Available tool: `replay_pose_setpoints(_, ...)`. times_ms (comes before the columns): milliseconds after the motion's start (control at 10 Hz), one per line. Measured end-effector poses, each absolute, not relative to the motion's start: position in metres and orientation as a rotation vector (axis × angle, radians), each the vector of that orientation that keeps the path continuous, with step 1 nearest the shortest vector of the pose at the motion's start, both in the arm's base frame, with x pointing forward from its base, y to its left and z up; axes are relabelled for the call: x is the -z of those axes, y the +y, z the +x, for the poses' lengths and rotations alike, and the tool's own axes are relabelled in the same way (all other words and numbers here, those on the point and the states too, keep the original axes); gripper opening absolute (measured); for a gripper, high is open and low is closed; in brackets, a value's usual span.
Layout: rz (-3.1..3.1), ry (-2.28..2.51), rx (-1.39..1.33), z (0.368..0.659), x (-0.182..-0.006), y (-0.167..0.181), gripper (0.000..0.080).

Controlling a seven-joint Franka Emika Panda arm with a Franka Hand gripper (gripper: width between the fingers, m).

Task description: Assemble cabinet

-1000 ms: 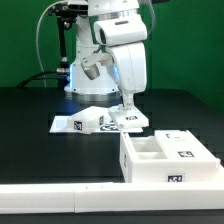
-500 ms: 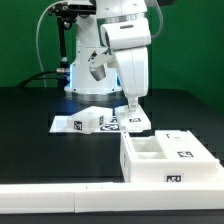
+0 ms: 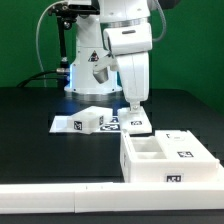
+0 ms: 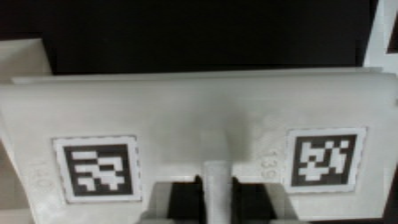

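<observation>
**A:** Drifted toward the exterior view's right since a second ago: the arm [image 3: 128, 45], its hand [image 3: 133, 108], and the tagged panel [image 3: 138, 122] under it.

**B:** How is the hand set?

**A:** The fingers are pressed almost together, right at that panel's edge. The wrist view shows two tags on the panel. The panel is truly pinched.

**B:** And the cabinet body [image 3: 165, 160]?

**A:** It is on the worktop [image 3: 35, 140], near the hand, toward the camera and the exterior view's right. The marker board [image 3: 66, 126] lies on the hand's other side. The long rail [image 3: 50, 198] is well apart from the hand.
</observation>
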State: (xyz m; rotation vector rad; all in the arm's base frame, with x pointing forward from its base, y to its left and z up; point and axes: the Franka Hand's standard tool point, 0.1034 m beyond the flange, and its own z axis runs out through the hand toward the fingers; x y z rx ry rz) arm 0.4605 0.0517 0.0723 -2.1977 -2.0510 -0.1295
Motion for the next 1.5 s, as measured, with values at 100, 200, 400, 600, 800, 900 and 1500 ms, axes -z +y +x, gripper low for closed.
replay_pose_setpoints(100,-2.207,-2.043,0.131,0.463,-0.074,0.054,0.0061)
replay_pose_setpoints(200,-2.211,-2.046,0.132,0.466,-0.075,0.054,0.0061)
replay_pose_setpoints(400,-2.221,-2.025,0.131,0.468,-0.071,0.055,0.0061)
replay_pose_setpoints(600,-2.229,-2.016,0.135,0.471,-0.071,0.055,0.0061)
replay_pose_setpoints(800,-2.236,-2.01,0.143,0.475,-0.072,0.057,0.0061)
replay_pose_setpoints(900,-2.237,-2.009,0.146,0.476,-0.073,0.06,0.0061)
replay_pose_setpoints(1500,-2.139,-2.107,0.154,0.483,-0.066,0.049,0.0061)
